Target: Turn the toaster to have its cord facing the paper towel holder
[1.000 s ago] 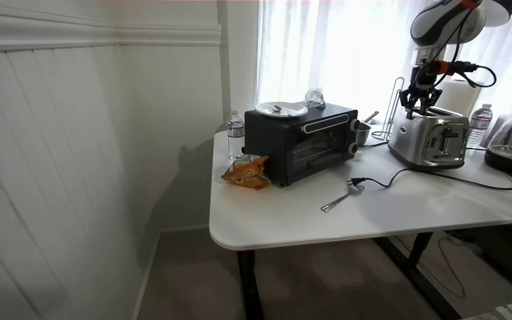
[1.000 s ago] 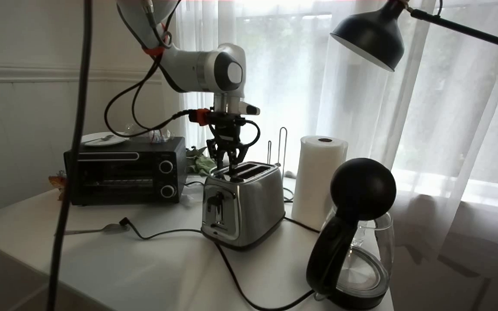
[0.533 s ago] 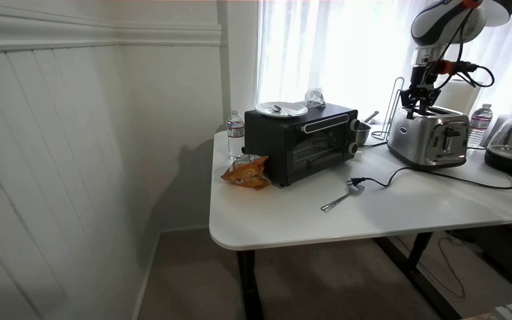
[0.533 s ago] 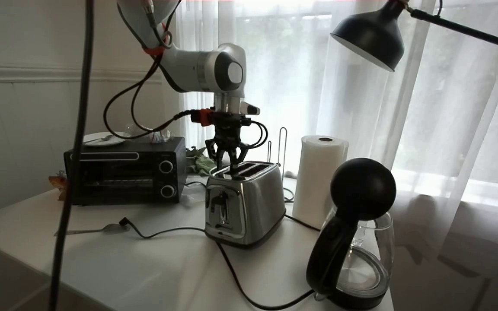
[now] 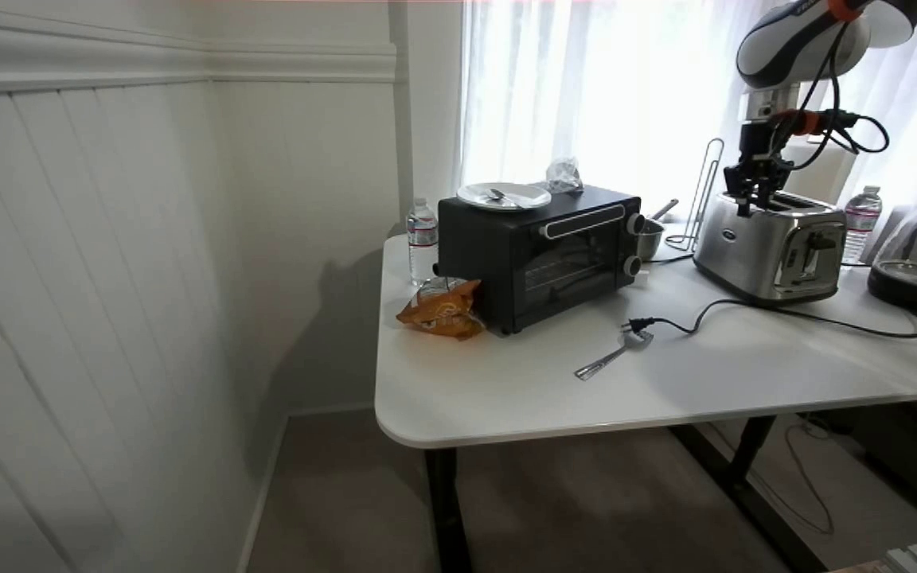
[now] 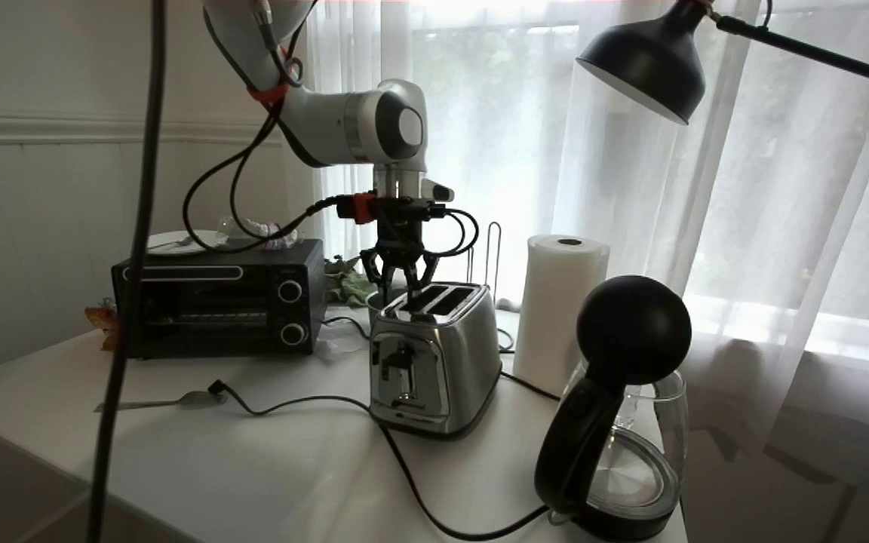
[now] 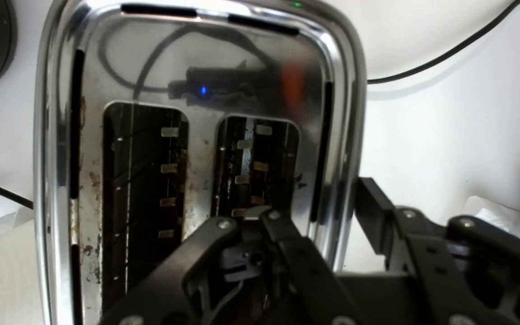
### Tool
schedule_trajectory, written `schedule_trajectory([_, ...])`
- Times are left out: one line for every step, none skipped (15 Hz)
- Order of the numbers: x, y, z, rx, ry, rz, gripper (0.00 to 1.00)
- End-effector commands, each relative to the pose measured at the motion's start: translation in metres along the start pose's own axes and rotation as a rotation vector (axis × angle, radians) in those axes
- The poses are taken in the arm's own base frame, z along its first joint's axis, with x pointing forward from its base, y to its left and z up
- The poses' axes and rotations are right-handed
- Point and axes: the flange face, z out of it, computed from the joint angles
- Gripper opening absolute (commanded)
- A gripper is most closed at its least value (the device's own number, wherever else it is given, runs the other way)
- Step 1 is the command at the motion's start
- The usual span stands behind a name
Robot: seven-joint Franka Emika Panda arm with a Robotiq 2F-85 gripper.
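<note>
One toaster [image 5: 745, 251] stood upright on the table [image 5: 506, 398] in an exterior view, near the oven [image 5: 570, 255], its lever [image 5: 821, 241] facing the table's near edge. My pincer [image 5: 753, 205] was down at its top, on the oven side. The plug [image 5: 640, 324] on the table belonged to a cable [image 5: 833, 323] that ran past the toaster to the kettle [image 5: 912, 298], so I judged it no part of my job. Behind stood a wire stand [image 5: 699, 195], perhaps the holder meant.

Another cord [image 6: 529, 386] showed in an exterior view, running from behind the toaster towards the roll [image 6: 559, 324]. I took it for the toaster's, though its root was hidden. The lever end faced away from roll and wire stand, so the back seemed to point roughly their way: most of the turn looked done to me, but I could not confirm it.

From the wrist, my fingers [image 7: 373, 212] stood partly apart across the toaster's side, one outside it, one reaching at, seemingly into, a slot [image 7: 251, 158]. I could not tell whether they pinched the metal between. Left to do, I judged: settle the angle, check the cord, then lift clear.
</note>
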Motion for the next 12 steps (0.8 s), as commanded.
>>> schedule_trajectory([0.006,0.001,0.000,-0.071,0.023,-0.067,0.17])
schedule_trajectory([0.006,0.002,0.000,-0.078,0.023,-0.073,0.17])
schedule_trajectory([0.006,0.002,0.000,-0.083,0.021,-0.080,0.17])
schedule_trajectory([0.006,0.002,0.001,-0.084,0.019,-0.082,0.17])
schedule_trajectory([0.005,0.002,0.002,-0.075,0.014,-0.080,0.17])
schedule_trajectory([0.004,0.002,0.004,-0.056,0.010,-0.074,0.17])
schedule_trajectory([0.003,0.003,0.006,-0.027,-0.009,-0.058,0.17])
schedule_trajectory([0.002,0.004,0.008,-0.010,-0.019,-0.040,0.17])
schedule_trajectory([0.000,0.005,0.010,0.015,-0.037,-0.023,0.17])
schedule_trajectory([-0.001,0.006,0.010,0.029,-0.043,-0.014,0.17])
schedule_trajectory([-0.003,0.006,0.010,0.050,-0.051,-0.011,0.17])
schedule_trajectory([-0.004,0.006,0.009,0.072,-0.053,-0.016,0.17])
